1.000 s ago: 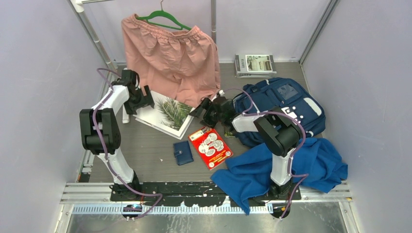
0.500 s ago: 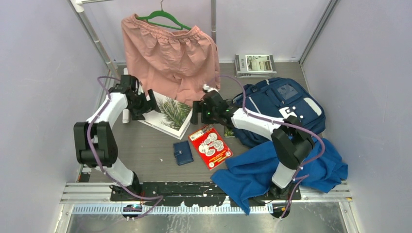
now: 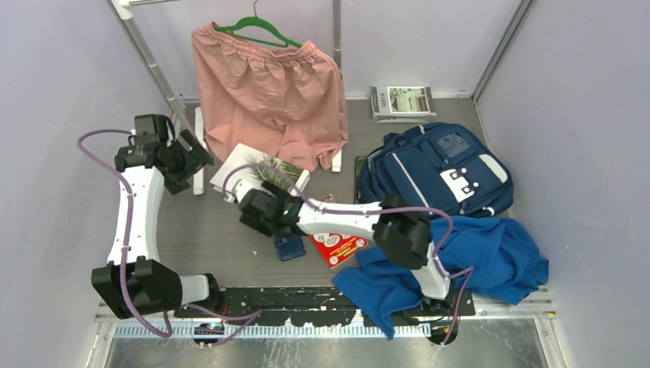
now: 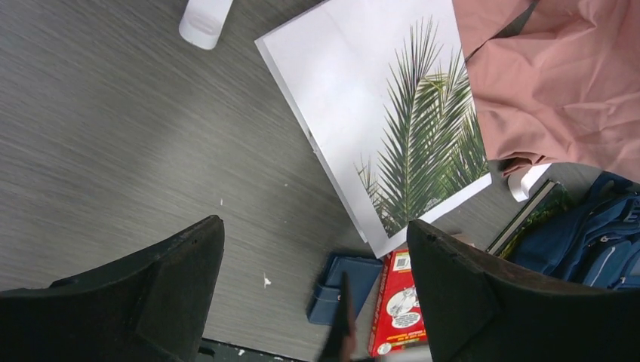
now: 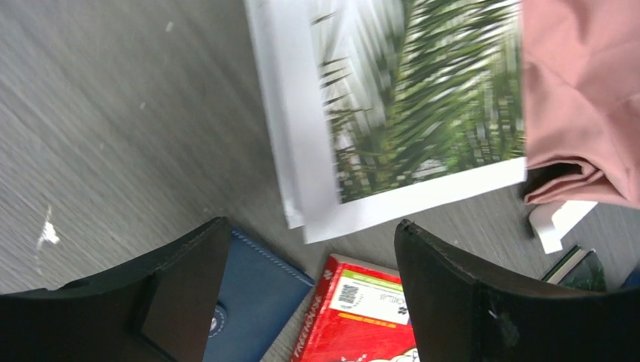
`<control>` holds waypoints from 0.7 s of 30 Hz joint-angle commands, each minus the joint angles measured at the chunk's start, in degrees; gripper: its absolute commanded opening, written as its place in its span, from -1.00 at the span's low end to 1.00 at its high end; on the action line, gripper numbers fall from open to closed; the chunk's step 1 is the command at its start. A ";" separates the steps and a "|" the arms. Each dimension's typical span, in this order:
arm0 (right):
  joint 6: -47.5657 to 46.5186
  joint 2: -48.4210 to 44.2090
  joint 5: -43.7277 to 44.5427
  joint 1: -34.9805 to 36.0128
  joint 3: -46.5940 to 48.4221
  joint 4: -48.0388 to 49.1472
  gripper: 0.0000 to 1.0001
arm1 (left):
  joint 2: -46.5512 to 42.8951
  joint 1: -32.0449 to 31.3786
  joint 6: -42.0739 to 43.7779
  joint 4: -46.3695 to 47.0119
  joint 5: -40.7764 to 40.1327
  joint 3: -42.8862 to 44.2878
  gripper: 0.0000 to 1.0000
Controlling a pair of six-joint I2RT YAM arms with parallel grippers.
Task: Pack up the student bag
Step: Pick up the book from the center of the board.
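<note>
A grey wood-grain desk [image 3: 222, 230] seen from above, with two robot arms bolted at its near edge. Pink shorts [image 3: 268, 88] on a green hanger [image 3: 264, 32] hang at the back, beyond both grippers. A crumpled royal-blue cloth [image 3: 490, 261] lies around the right arm's base, on the near side and to the right of the right gripper [image 3: 249, 215]. The student bag [image 3: 437, 165], navy with white stripes, lies flat well to that gripper's right, its near edge meeting the cloth.

A second ago the right gripper hung just beside the bag's left edge. It has since swung left across the desk and now hangs over the near edge of a palm-leaf book [image 3: 264, 170]. Its jaws are spread wide with nothing between them. Just below it, toward the arm's base, a red packet [image 3: 341, 247] and a small navy wallet [image 3: 290, 248] lie side by side. The arm now hides part of the packet, which earlier showed whole.

The left gripper [image 3: 193, 159] was at the book's far left corner a second ago. It has drawn back to the left and risen, so the book is now below it and off to its right. Its jaws also stand wide, holding nothing. A white tube [image 4: 205, 15] lies on the desk close by it. Bag, wallet and cloth lie where they did.
</note>
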 commanded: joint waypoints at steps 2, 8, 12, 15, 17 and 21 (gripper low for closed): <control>-11.43 3.54 6.70 2.59 -0.42 5.66 0.65 | -1.62 0.22 -1.73 -1.83 0.68 -0.03 0.81; -13.47 7.25 12.38 2.73 -3.52 11.72 0.39 | -1.79 0.24 -2.00 -0.20 2.82 -2.70 0.79; -15.29 9.16 14.48 2.83 -4.87 16.32 0.23 | -1.73 0.25 -1.92 0.34 3.16 -3.38 0.79; -15.74 10.01 14.62 2.89 -4.93 18.08 0.05 | -1.58 0.26 -1.57 0.34 3.17 -3.30 0.79; -15.42 10.06 14.54 2.99 -4.82 18.08 -0.13 | -1.49 0.24 -1.39 0.66 3.22 -3.38 0.79; -14.18 8.84 14.28 2.94 -5.10 17.25 -0.79 | -0.85 0.30 -0.45 0.25 2.73 -3.08 0.78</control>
